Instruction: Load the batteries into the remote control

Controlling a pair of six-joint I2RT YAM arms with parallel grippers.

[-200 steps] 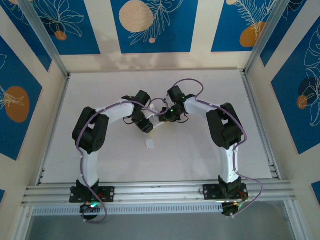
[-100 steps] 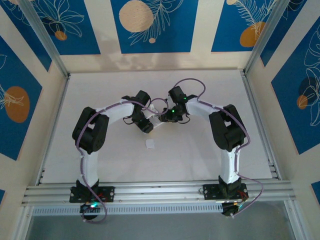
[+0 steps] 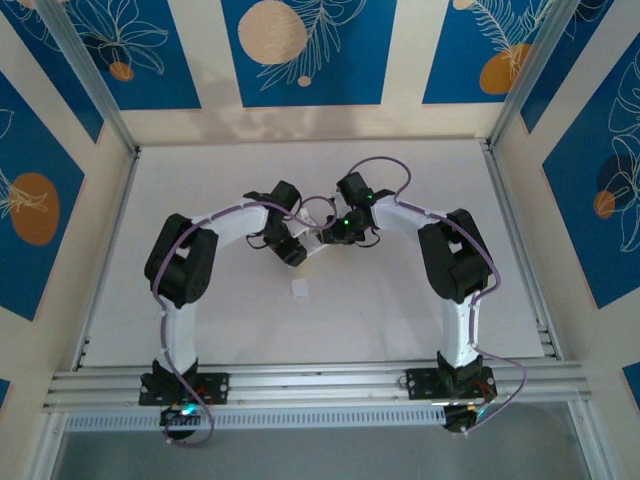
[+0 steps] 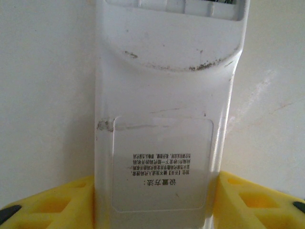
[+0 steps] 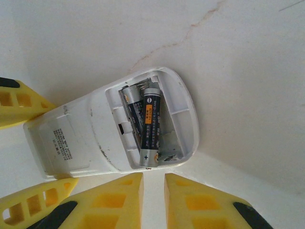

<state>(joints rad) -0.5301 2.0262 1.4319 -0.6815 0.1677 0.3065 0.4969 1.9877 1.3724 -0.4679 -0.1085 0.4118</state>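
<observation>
We see the left gripper (image 4: 152, 200) clamping the remote control (image 4: 164, 109) back-up above the tabletop (image 5: 238, 57), long axis toward the right gripper (image 5: 153, 191), whose fingers (image 5: 114, 200) stand nearly together beside the batteries (image 5: 148, 124) in the open bay.

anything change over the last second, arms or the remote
Barely. The right arm's elbow shifted slightly rightward early on, its gripper staying by the remote. The left gripper stays clamped on the remote, batteries in the bay, cover unmoved on the table.
</observation>
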